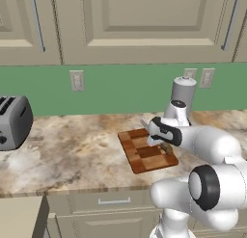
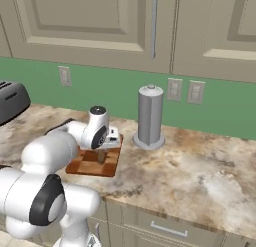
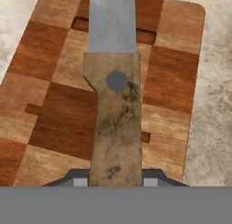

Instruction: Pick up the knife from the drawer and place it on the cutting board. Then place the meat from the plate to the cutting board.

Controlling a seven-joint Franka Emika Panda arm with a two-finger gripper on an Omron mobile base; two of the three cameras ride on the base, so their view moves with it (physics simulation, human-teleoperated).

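Wooden and worn, the knife point(image 3: 115, 114) handle runs up the middle of the hand view, with a grey rivet near its top and the grey blade going on past the upper edge. Two small dark fingertips point(image 3: 78, 177) press against the handle on either side at the bottom, so the gripper point(image 3: 115, 178) is closed on the knife and carries it. Behind the knife lies the cutting board point(image 3: 50, 100), its light and dark reddish-brown blocks spread under the whole length of the handle, with a slot cut through near its far end. Whether the knife touches the board or hangs just above it cannot be told from these pictures.

From the left base view the gripper point(image 1: 161, 138) sits low over the cutting board point(image 1: 144, 157), which rests on the marbled counter point(image 1: 72, 155) near its front edge. A grey toaster point(image 1: 12, 121) stands well apart at the left. A grey paper towel roll on a holder stands on the counter just behind the board, against the green wall point(image 1: 120, 87). Below the counter edge is a beige drawer point(image 1: 113, 201) front with a slim silver handle, and it looks closed
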